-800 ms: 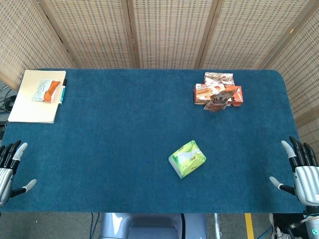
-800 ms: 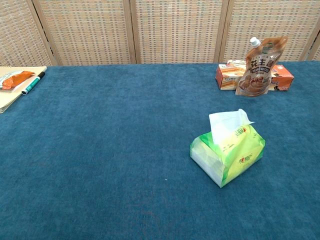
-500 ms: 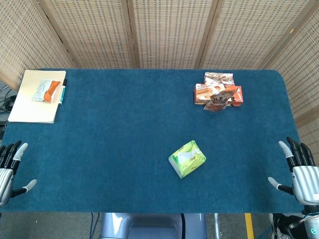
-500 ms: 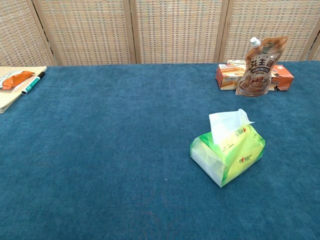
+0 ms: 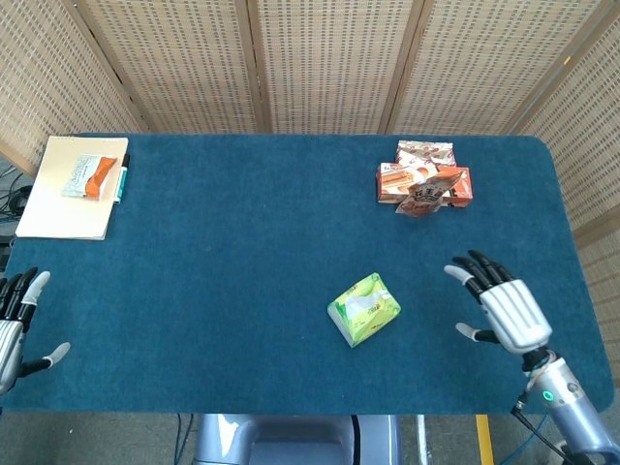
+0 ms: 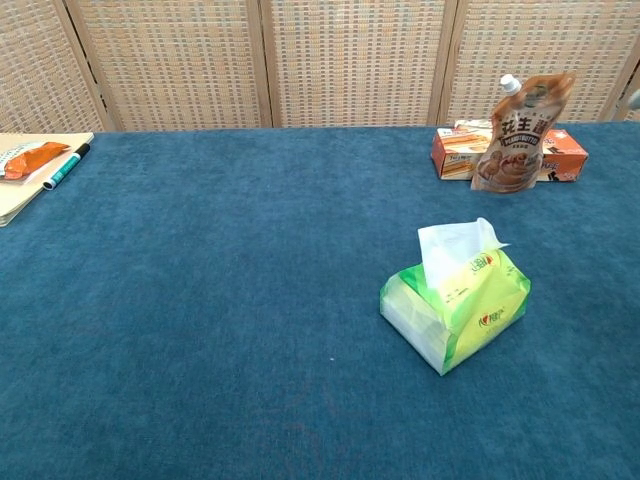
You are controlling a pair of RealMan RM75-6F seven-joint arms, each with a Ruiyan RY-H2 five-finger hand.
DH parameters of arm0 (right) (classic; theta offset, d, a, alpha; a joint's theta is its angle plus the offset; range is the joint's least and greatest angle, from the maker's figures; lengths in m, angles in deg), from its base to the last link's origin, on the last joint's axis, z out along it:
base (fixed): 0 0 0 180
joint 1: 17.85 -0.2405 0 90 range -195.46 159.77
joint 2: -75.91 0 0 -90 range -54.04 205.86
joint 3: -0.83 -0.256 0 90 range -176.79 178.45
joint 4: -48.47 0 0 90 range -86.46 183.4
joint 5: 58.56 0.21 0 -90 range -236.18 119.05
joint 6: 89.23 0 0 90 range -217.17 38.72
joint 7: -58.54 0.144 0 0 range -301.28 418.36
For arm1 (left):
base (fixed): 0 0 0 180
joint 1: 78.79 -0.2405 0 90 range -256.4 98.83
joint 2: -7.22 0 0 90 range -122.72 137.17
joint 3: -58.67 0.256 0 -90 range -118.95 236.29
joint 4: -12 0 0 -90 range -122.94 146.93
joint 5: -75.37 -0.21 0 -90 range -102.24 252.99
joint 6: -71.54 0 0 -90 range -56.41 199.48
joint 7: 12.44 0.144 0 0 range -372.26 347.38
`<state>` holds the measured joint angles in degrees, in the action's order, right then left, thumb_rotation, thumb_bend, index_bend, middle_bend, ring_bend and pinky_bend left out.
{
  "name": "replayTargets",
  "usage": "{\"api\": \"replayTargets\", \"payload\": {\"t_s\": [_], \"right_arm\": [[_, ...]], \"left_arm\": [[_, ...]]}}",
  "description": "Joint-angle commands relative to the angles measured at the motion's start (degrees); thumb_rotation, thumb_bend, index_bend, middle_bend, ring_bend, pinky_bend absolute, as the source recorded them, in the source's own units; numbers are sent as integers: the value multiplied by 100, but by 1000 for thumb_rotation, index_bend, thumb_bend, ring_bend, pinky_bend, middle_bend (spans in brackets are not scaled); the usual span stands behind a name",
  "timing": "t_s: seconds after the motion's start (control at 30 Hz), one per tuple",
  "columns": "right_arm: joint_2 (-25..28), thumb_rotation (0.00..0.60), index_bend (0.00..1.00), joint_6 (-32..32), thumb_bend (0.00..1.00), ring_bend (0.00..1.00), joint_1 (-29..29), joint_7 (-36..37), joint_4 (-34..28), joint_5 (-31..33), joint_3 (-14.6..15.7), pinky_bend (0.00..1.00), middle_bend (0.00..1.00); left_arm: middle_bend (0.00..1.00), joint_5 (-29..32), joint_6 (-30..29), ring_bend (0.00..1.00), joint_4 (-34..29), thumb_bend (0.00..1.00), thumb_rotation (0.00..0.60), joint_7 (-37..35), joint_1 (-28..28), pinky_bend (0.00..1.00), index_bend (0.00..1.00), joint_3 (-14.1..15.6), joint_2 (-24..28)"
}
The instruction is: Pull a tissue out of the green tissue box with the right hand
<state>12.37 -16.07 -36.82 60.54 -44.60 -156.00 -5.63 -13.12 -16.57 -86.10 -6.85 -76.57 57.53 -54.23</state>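
The green tissue box (image 5: 364, 309) lies on the blue table, a little right of centre; in the chest view the green tissue box (image 6: 456, 310) has a white tissue (image 6: 453, 246) sticking up from its top slot. My right hand (image 5: 501, 305) hovers over the table to the right of the box, fingers spread, holding nothing, clearly apart from the box. My left hand (image 5: 14, 324) sits at the table's near left edge, fingers apart and empty. Only a bit of my right hand shows in the chest view, at its upper right edge.
Orange snack boxes (image 5: 424, 181) with a brown spouted pouch (image 6: 518, 125) leaning on them stand at the far right. A beige folder (image 5: 66, 189) carrying a snack packet (image 5: 91, 175) and a pen (image 5: 121, 176) lies at the far left. Wicker screens close off the back.
My right hand has swung in from the table's right edge toward the tissue box, still spread and empty. The left hand has barely moved, and the box is unchanged.
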Motion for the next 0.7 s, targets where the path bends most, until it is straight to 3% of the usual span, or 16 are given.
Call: {"api": "replayTargets", "payload": {"t_s": [0.03,0.33,0.7], "right_arm": [[-248,600,264,-986,114,219,-762,-372,-340,283,-285,322,291],[-1058,600,356,-1918,257,344,-1464,-1646,-476,1393,-609,406,408],[-1574,600,410,-2184,260,367,-1823,-2630,-451,2230,-509,415,438]], "left_arm": [[0,40,15,0,-29,0,600,18,10,0,0,-19,7],[0,267,183,0,-20,0,600,-111,72,0,0,-91,66],[0,397,328,0,-3,0,600,-220,135,0,0,-123,122]]}}
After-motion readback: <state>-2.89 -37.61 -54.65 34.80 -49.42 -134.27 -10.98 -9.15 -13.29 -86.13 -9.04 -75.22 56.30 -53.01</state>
